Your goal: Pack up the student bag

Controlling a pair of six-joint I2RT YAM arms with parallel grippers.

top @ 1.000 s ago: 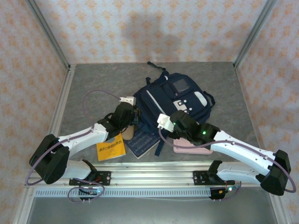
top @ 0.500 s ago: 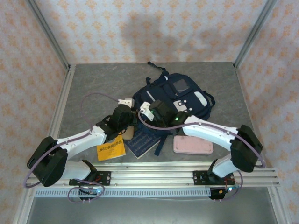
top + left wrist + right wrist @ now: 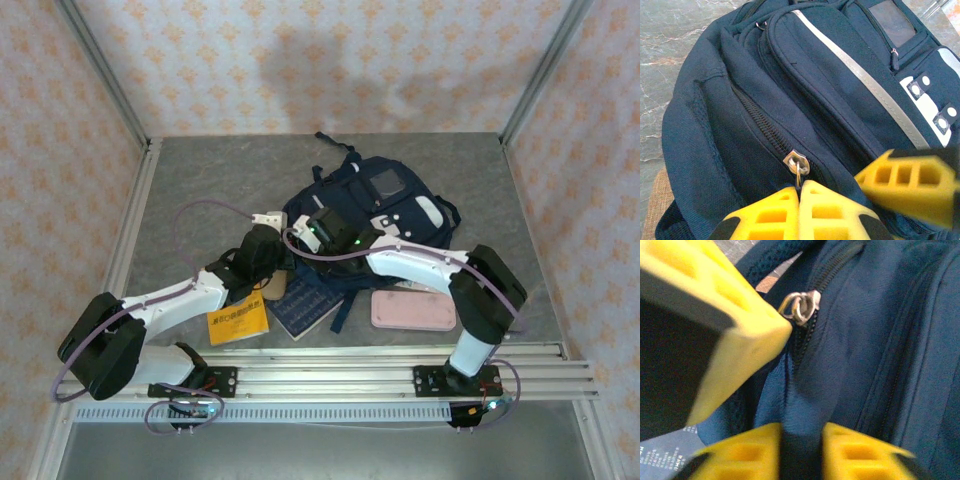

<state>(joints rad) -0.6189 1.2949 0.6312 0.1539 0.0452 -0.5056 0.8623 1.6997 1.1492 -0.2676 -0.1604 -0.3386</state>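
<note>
I see the student bag [image 3: 385, 215] lying flat near the middle of the grey surface [image 3: 220, 180], front panel up, with its white-flapped pocket toward the right and its straps trailing off the far edge. The left hand [image 3: 799, 194] sits at the bag's left edge with its yellow fingers pressed together. The metal ring of the zipper pull [image 3: 799, 166] runs down into the seam between the fingertips, so I read this hand as clamped on the pull. The zipper track above the pull is closed. The right hand [image 3: 801, 442] reaches across from the right and meets the bag just beside the left hand. Its two fingers are drawn in on a fold of navy fabric next to the zipper track, gripping the bag itself. One right finger [image 3: 910, 181] shows close beside the left fingertips. In front of the bag lie a yellow booklet [image 3: 238, 322], a blue book [image 3: 305, 310] partly under the bag's near edge, and a pink case [image 3: 413, 310].
</note>
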